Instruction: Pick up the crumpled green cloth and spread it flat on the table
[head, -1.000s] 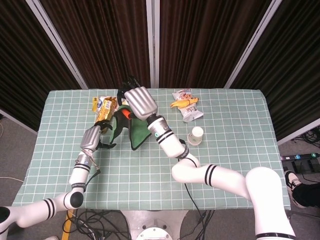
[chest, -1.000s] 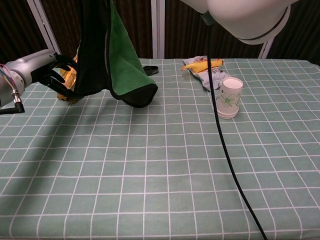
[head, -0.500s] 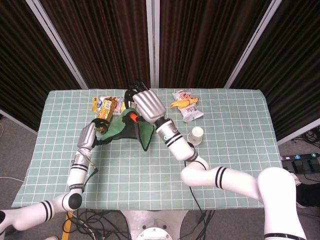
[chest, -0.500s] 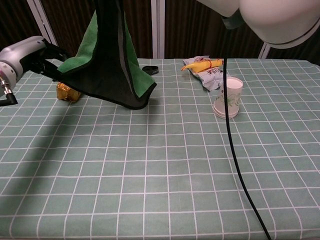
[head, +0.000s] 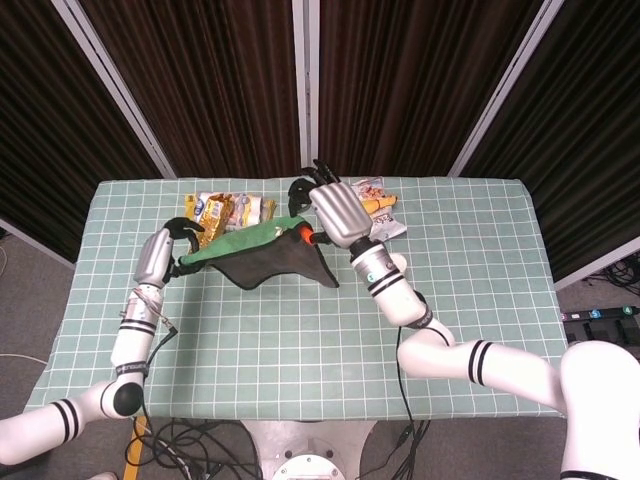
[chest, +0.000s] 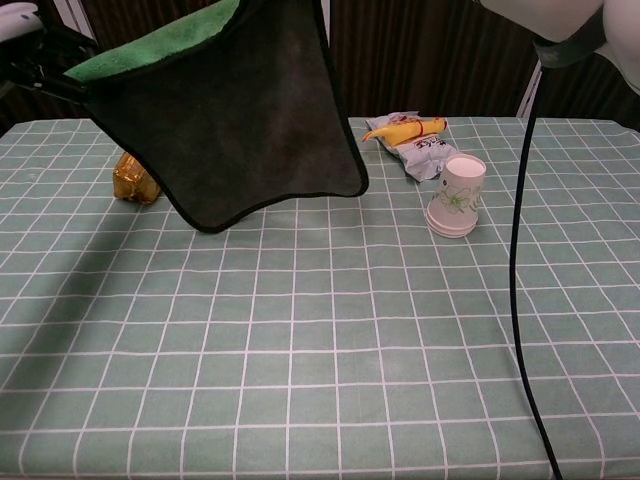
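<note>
The green cloth (head: 262, 254) hangs in the air over the back left of the table, stretched between my two hands. Its green face shows along the top edge and its dark underside (chest: 250, 120) sags down toward the camera in the chest view. My left hand (head: 166, 249) grips the cloth's left corner; only its edge (chest: 22, 18) shows at the top left of the chest view. My right hand (head: 335, 209) pinches the right corner, high above the table and out of the chest view.
An upturned paper cup (chest: 457, 195) stands right of the cloth, beside snack bags (chest: 412, 137). Gold snack packets (head: 229, 208) lie behind the cloth, one (chest: 134, 178) under its left side. A black cable (chest: 519, 250) hangs from my right arm.
Both hands have drawn apart, the left going left and the right going right. The cloth has opened from a bunched hanging fold into a wide stretched sheet, lifted higher.
</note>
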